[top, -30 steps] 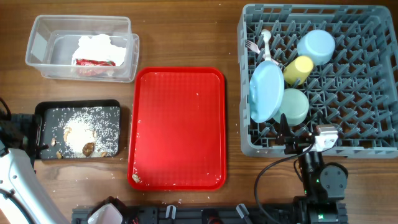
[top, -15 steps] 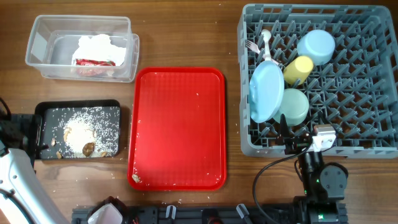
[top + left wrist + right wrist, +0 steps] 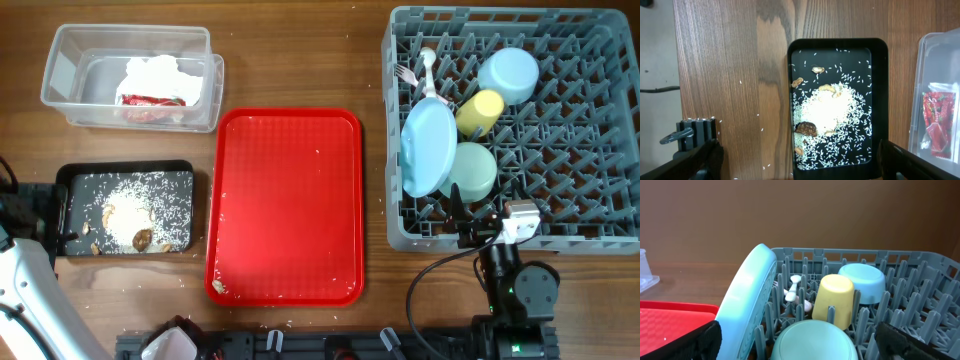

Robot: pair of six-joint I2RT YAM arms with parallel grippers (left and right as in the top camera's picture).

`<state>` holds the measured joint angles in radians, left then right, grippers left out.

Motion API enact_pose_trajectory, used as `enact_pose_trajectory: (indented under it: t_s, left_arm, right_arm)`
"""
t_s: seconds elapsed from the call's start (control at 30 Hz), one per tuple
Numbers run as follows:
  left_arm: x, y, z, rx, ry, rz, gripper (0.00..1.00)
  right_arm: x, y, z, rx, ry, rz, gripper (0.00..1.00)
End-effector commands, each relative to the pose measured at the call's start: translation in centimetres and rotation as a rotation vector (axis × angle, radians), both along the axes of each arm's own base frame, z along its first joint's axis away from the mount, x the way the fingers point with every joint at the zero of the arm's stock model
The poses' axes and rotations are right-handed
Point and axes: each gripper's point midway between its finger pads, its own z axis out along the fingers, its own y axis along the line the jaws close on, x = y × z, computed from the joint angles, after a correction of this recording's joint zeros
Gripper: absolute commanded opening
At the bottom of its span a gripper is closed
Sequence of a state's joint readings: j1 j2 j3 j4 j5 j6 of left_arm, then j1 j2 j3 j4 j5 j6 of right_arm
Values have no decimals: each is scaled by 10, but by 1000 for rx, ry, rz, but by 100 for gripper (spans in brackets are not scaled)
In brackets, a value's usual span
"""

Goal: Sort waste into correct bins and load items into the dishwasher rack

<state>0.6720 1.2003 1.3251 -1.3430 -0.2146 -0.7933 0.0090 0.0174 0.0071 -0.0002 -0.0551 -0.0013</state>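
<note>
The clear tub (image 3: 60, 70) at back left holds the crumpled white napkin (image 3: 165, 75) and red-and-white wrapper (image 3: 150, 103). The black tray (image 3: 70, 175) holds white rice (image 3: 135, 210) with brown scraps. The grey rack (image 3: 590, 160) at right holds the light blue plate (image 3: 428, 145) on edge, small blue bowl (image 3: 508, 75), yellow cup (image 3: 480, 112), mint bowl (image 3: 473, 170), and white fork and spoon (image 3: 420, 68). My left gripper (image 3: 40, 212) is open and empty at the black tray's left end. My right gripper (image 3: 478, 222) is open and empty at the rack's front edge, facing the mint bowl (image 3: 812, 340).
A flat red serving tray (image 3: 290, 200) lies between the bins and the rack, with a few crumbs in its front left corner (image 3: 217, 287). Loose rice grains (image 3: 740, 82) dot the wood beside the black tray. The table's edge and a cable show in the left wrist view.
</note>
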Motion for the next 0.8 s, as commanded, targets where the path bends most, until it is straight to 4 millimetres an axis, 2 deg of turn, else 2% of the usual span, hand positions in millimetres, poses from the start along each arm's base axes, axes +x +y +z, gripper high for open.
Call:
enact_pose_trajectory:
  t_s: [0.0, 0.4, 0.5, 0.67, 0.77]
  left_arm:
    - [-1, 1, 2, 8, -3, -1, 100]
    - [-1, 2, 2, 10, 3, 1, 100]
    - [-8, 7, 7, 54, 19, 18, 100]
    - [-24, -12, 5, 3, 43, 12, 100]
    - [-26, -21, 0, -3, 47, -16, 100]
  right_arm:
    - [-1, 1, 3, 12, -13, 5, 100]
    - [-1, 1, 3, 12, -13, 5, 100]
    - [-1, 1, 3, 11, -13, 5, 100]
    - [-1, 1, 3, 12, -13, 5, 100]
    - [-1, 1, 3, 12, -13, 5, 100]
